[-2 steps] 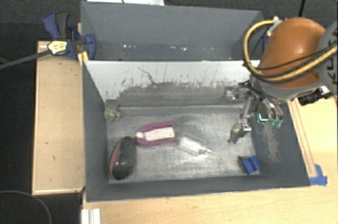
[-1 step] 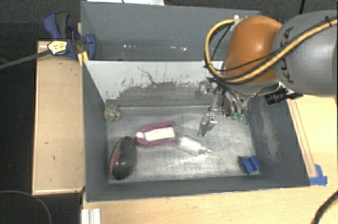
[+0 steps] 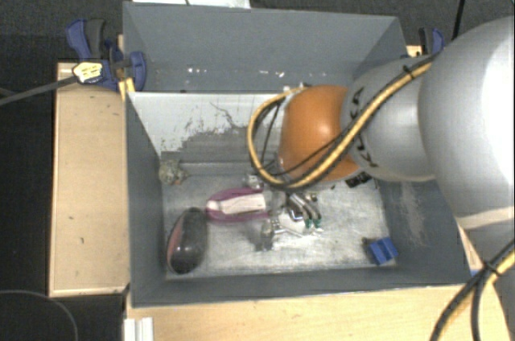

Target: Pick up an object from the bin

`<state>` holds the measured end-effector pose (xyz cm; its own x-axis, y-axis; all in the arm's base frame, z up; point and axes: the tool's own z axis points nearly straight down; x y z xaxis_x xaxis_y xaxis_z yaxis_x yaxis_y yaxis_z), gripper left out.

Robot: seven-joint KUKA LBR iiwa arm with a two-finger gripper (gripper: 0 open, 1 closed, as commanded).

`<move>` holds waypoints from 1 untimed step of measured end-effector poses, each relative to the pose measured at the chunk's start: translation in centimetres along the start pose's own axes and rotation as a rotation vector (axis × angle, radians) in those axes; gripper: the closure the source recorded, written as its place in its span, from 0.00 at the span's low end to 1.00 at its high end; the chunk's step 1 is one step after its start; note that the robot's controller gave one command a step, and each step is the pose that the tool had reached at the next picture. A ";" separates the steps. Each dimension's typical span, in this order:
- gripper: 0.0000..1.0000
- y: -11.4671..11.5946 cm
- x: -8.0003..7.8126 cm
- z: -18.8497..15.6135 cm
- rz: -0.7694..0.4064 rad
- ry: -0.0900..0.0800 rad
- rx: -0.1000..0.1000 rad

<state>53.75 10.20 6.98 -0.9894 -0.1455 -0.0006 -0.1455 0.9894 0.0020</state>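
Arm [image 3: 451,114] over bin [image 3: 241,50], dark oval [image 3: 187,240], blue block [image 3: 381,251]

Tool [image 3: 237,205] lies left of end effector [image 3: 275,233], block [image 3: 381,251] right.

the arm [image 3: 467,114] reaches into the grey bin [image 3: 145,195] from the right, with its orange wrist cover [image 3: 318,130] and looped yellow-black cables [image 3: 261,130] above the bin floor. the tool [image 3: 272,233] is low near the middle of the floor, just beside the right end of a purple and white elongated thing [image 3: 235,205]. left of that, near the left wall, lies a dark maroon oval thing [image 3: 187,240]. a small blue block [image 3: 381,251] sits well apart by the front right corner. a small grey round piece [image 3: 168,170] rests farther back by the left wall.
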 end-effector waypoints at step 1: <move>1.00 -0.2 -0.1 -0.2 0.004 -0.001 0.001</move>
<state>53.85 10.04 7.23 -0.9899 -0.1418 -0.0013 -0.1418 0.9899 0.0012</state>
